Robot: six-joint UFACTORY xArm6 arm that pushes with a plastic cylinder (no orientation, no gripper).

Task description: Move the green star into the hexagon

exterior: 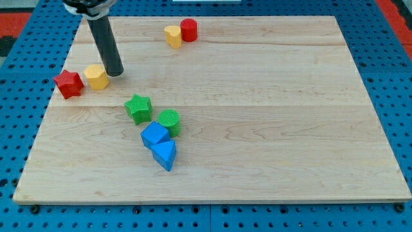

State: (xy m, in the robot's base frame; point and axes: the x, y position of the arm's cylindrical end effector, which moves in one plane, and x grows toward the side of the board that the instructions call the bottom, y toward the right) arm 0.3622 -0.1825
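The green star (138, 107) lies left of the board's middle. A yellow hexagon (96, 77) sits up and to its left, close to a red star (68, 84) on its left. My tip (114, 73) rests just right of the yellow hexagon, almost touching it, above and left of the green star. A green cylinder (169, 122) lies just right and below the green star.
A blue cube (155, 135) and a blue triangular block (165, 154) lie below the green cylinder. A yellow block (172, 36) and a red cylinder (188, 30) touch near the board's top edge. The wooden board (290, 116) sits on blue pegboard.
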